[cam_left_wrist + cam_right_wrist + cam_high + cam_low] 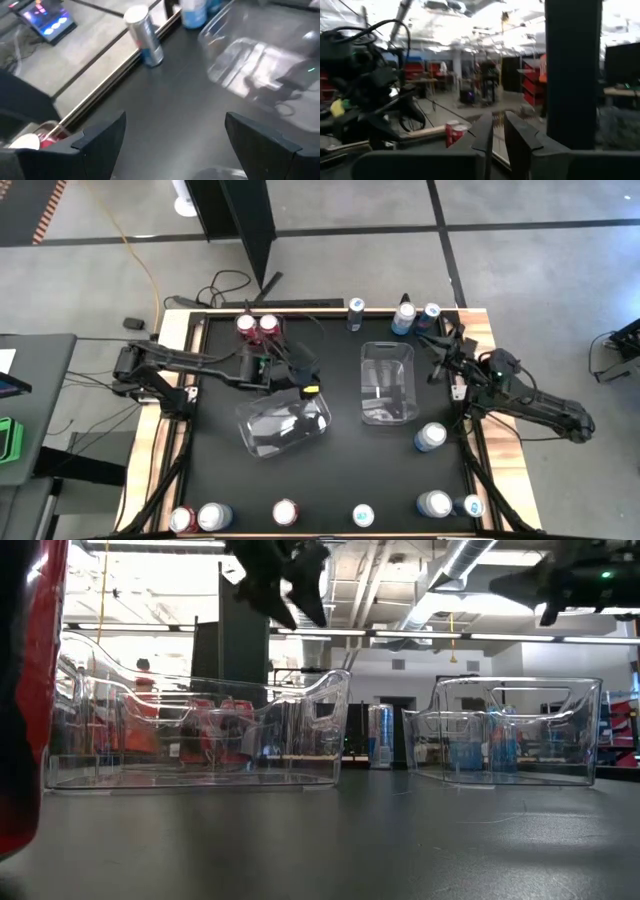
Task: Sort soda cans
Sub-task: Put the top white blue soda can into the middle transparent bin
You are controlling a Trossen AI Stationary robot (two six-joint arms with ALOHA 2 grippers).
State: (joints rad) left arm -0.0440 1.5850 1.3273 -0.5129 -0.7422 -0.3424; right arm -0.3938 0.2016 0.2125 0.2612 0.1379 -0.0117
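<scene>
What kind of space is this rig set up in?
Likely an industrial lab or workshop: exposed ducts and pipes on the ceiling, red storage racks at the back, and a bare concrete floor around the table.

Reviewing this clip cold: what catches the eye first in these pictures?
Two clear plastic bins sit mid-table, the left bin askew and the right bin square, both seemingly empty. Soda cans ring the table's edges: two red cans at the far side, blue ones at the far right corner, and a row along the near edge. The left gripper hangs open above the askew bin, while the right gripper is nearly closed, empty, beside the right bin.
</scene>
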